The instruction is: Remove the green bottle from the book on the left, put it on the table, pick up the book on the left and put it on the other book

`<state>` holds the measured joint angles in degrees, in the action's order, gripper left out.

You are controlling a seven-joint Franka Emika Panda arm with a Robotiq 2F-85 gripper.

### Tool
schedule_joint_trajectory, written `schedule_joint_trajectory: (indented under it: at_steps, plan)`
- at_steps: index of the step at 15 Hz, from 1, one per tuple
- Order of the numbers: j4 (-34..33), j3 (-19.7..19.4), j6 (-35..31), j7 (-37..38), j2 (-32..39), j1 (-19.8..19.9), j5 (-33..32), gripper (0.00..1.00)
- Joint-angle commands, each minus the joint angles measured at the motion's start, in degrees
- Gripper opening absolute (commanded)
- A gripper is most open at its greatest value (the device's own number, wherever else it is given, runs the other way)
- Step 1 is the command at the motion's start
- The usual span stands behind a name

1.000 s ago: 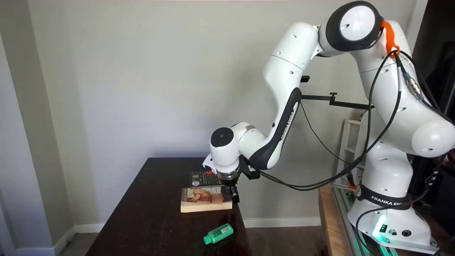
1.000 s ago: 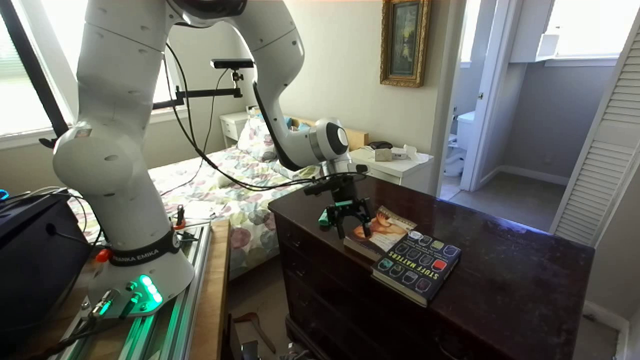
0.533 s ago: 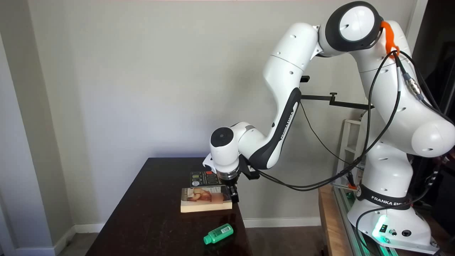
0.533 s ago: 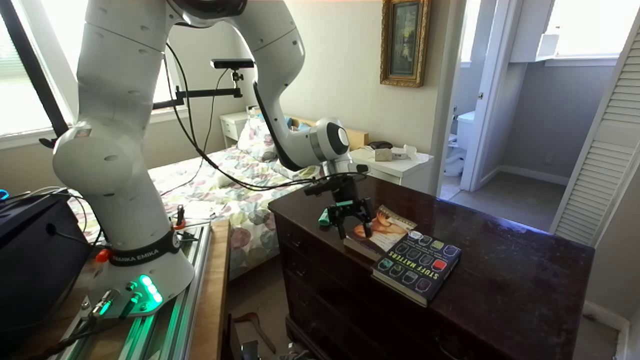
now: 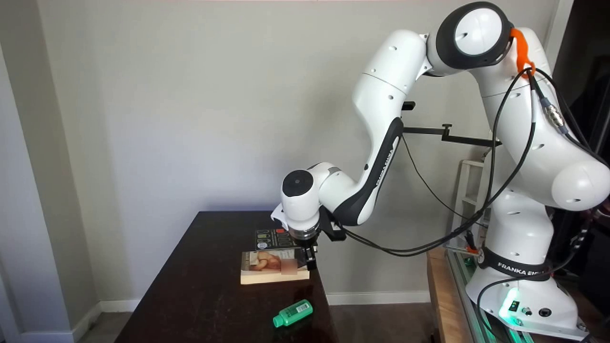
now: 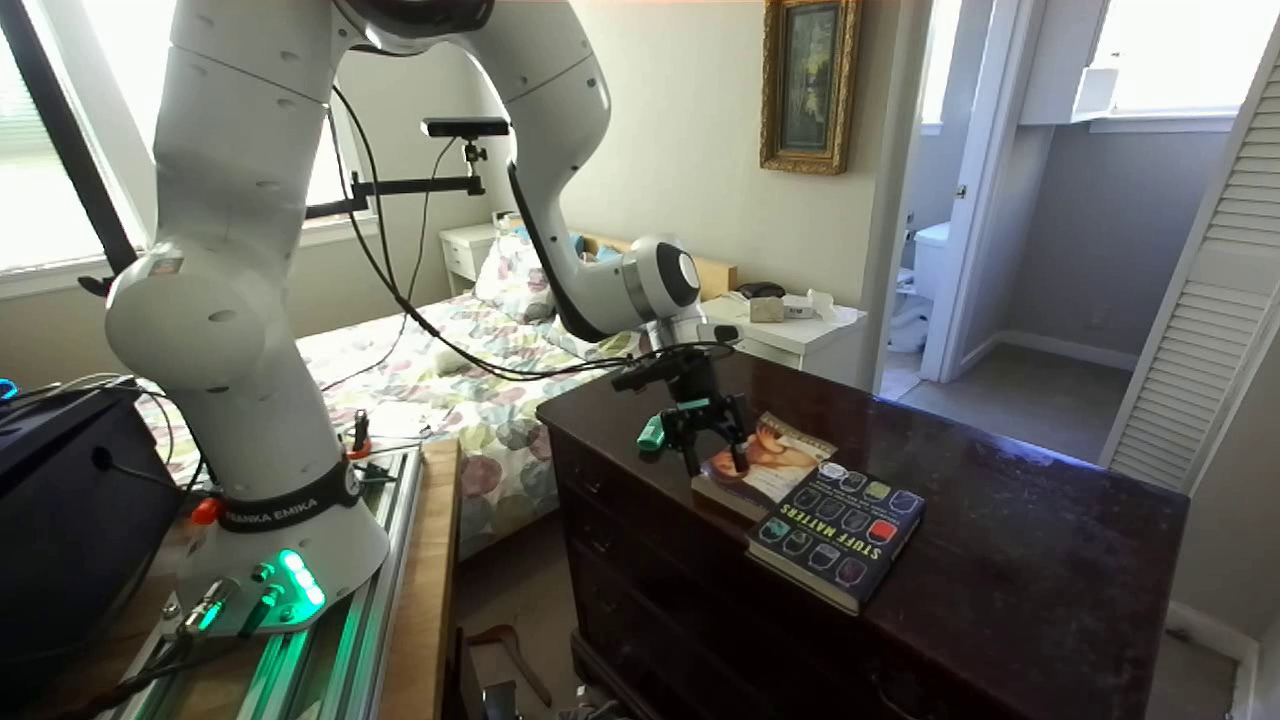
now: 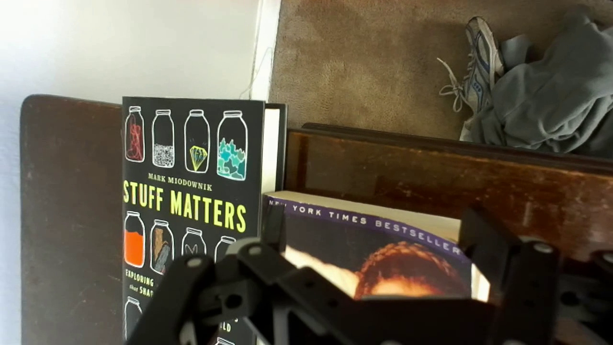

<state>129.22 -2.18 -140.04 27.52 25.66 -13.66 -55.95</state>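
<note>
Overall, table [image 6: 1020, 570]: dark brown wooden top, bluish glare caught along one side, drawers [image 6: 600, 520] built in below.
Tan book [image 5: 274, 277]: laid flat on the table, cream page edges exposed.
Other book [image 6: 838, 530]: laid flat just beside it, dark cover printed with coloured jars; whether the two are touching cannot be told.
Green bottle [image 5: 293, 313]: laid on its side directly on the table, near the drawer-side edge, well apart from both books.
Claw [image 7: 372, 230]: fingers [image 7: 483, 239] spread wide over the tan book, nothing seen gripped; contact with the cover cannot be told.
Wall [image 5: 167, 119]: plain pale grey, seen behind the table.
Bed [image 6: 480, 420]: covered in a leaf-patterned spread, pillows [image 6: 515, 275] stacked at the head.
Nightstand [image 6: 835, 350]: white, topped with small boxes [image 6: 768, 309] and tissues [image 6: 822, 301].
Painting [image 6: 812, 85]: gilt-framed, hung near the doorframe [image 6: 899, 200]; a toilet [image 6: 930, 260] seen beyond.
Louvred door [image 6: 1200, 300]: white, only partly shown.
Window [image 6: 40, 180]: blown out by daylight.
Carpet [image 7: 359, 62]: brown; a shoe [image 7: 483, 72] and grey cloth [image 7: 555, 96] seen on it beside the table.
</note>
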Motion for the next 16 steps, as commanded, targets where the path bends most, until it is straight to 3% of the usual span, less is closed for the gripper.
schedule_joint_trajectory:
  at_steps: [1, 16]
  plan:
    - [-1.1, 0.1, -0.7, 3.0, 0.6, 0.5, -2.8, 0.94]
    - [-1.4, 0.9, -0.4, 3.5, 0.0, 0.6, -4.4, 0.95]
